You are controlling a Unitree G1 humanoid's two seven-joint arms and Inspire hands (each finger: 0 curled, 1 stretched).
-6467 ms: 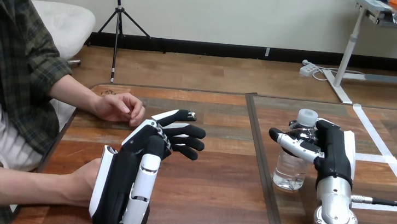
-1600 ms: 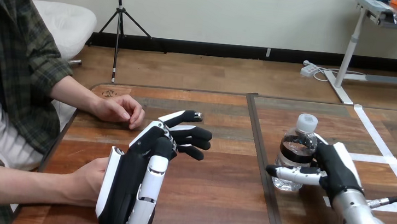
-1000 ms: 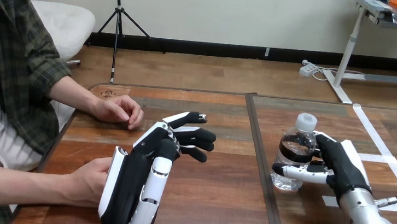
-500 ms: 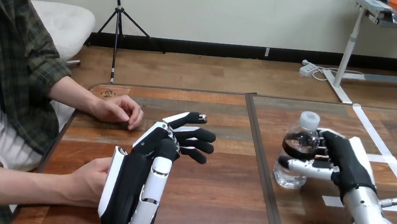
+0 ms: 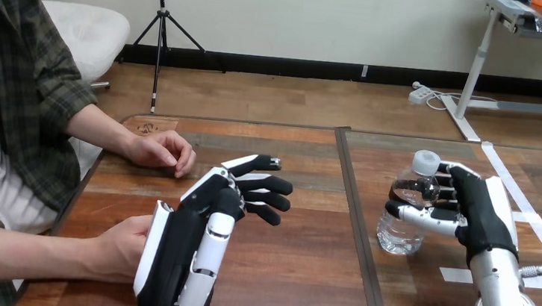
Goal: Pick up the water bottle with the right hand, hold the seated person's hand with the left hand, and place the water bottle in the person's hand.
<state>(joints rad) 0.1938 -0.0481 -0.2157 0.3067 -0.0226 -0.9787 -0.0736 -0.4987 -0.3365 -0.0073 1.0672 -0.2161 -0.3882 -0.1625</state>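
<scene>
Desk (image 5: 301, 276): wood-plank top, brown tones. A dark seam (image 5: 355, 221) runs front to back and splits it into left and right panels. White tape lines (image 5: 518, 199) cross the right panel.

Person sits at the left side, both forearms on the desk. The person's upper hand (image 5: 160, 148) rests loosely curled near the far-left corner and touches nothing else. The person's lower hand (image 5: 120, 247) lies at the near-left, right against the white shell edge of the left hand (image 5: 184, 249). Cannot tell whether any grip exists there.

The left hand is on the left panel, back toward the camera. Its fingers (image 5: 265, 186) are released, loosely spread and pointing right, with nothing in them.

The right hand (image 5: 483, 215) is on the right panel, forearm coming in from the bottom-right corner. Its fingers (image 5: 427, 217) and thumb are open round the water bottle (image 5: 406, 211) at mid-body.

The water bottle sits just right of the seam, well apart from both of the person's hands. It is clear with a white cap, tilted with the cap leaning right. Its base is at desk level; cannot tell if it touches or is just clear.
</scene>
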